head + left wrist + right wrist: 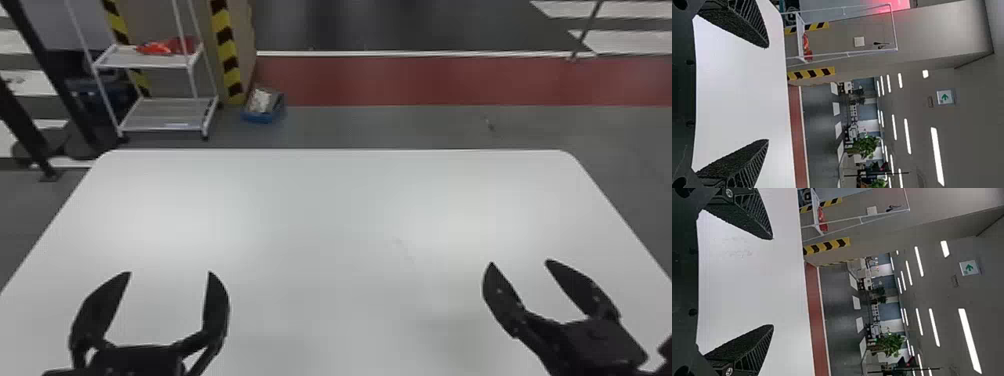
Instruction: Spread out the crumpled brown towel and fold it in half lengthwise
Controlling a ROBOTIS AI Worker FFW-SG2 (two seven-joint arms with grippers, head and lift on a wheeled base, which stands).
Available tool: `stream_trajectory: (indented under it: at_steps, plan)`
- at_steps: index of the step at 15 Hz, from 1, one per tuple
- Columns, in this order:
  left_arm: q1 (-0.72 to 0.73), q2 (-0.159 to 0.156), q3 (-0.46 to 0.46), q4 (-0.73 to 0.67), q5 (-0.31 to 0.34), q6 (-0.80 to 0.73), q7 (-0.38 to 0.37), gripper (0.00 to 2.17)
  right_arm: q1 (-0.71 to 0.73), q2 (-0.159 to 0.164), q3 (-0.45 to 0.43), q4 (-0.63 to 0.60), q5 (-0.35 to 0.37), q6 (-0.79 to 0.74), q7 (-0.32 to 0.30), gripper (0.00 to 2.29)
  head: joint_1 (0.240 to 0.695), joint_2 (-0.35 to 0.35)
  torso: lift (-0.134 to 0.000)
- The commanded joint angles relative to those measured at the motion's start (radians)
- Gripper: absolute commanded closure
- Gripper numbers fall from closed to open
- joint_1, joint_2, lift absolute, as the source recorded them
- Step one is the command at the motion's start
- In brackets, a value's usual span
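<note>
Over the near left part of the white desk (325,210), the left gripper (169,272) hangs with its fingers spread wide, pointing forward and holding nothing. Above the near right part, well apart from it, the right gripper (520,262) has its fingers well parted too, with only air between them; it is angled inward, toward the robot's left. Both wrist views look out past the fingers and across the smooth surface, whose two far corners are rounded. Where the brown towel is, I cannot tell. Beyond the far left corner stands a white-framed rack (167,116) with two shelves, a red and orange item (157,48) resting on the upper one. Upright strips of yellow and black tape (227,50) run behind and beside the rack, and near their foot on the gray floor (375,127) sits a blue bin (262,118) with something whitish inside. Farther back, a red band (425,80) crosses the floor, edged by a white line (400,53). Deeper in the room are a green plant (865,147) and a green arrow sign (945,96).
</note>
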Motion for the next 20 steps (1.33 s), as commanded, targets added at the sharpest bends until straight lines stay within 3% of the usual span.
stream_trajectory:
  at_steps: [1, 20]
  plan:
    - [-0.002, -0.004, 0.000, 0.000, 0.001, 0.000, 0.000, 0.00, 0.002, 0.002, 0.000, 0.000, 0.000, -0.003, 0.000, 0.08, 0.695, 0.003, -0.125]
    - [-0.020, -0.004, -0.002, 0.032, 0.001, 0.006, -0.002, 0.00, -0.017, -0.002, -0.003, 0.025, -0.003, 0.007, 0.000, 0.08, 0.695, -0.002, -0.125]
